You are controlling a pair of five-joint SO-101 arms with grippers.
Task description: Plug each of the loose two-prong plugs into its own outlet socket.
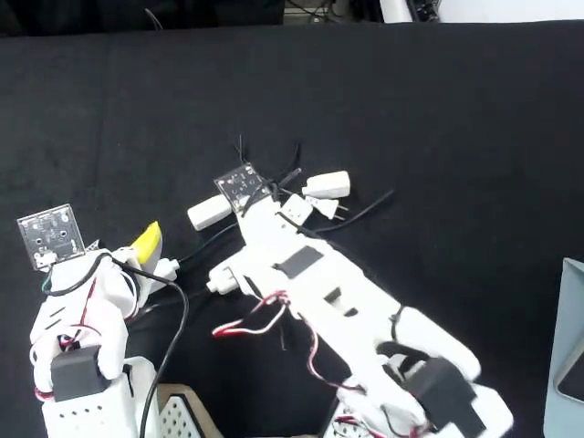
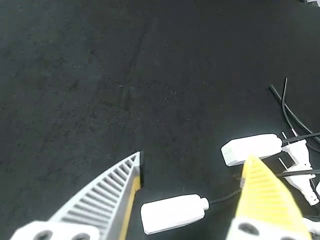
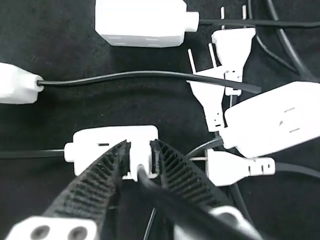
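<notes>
My right gripper (image 3: 140, 148) has its black fingers shut on a white two-prong plug (image 3: 140, 165), pressed against the side of a white outlet socket (image 3: 112, 144). Three loose plugs lie nearby: one plug (image 3: 233, 44) farther out, a second plug (image 3: 210, 97) beside it, and a third plug (image 3: 237, 168) close by. Other sockets (image 3: 142, 22) (image 3: 275, 119) lie around them. In the high view the right gripper (image 1: 259, 206) sits among the cords. My left gripper (image 2: 194, 159) hangs open over bare cloth, short of a socket (image 2: 174, 213) and another socket (image 2: 251, 149).
Black cords (image 1: 365, 212) run loosely between the sockets on the black tablecloth (image 1: 438, 109). Square circuit boards (image 1: 50, 233) (image 1: 239, 185) ride on both arms. A grey bin edge (image 1: 568, 347) stands at the right side.
</notes>
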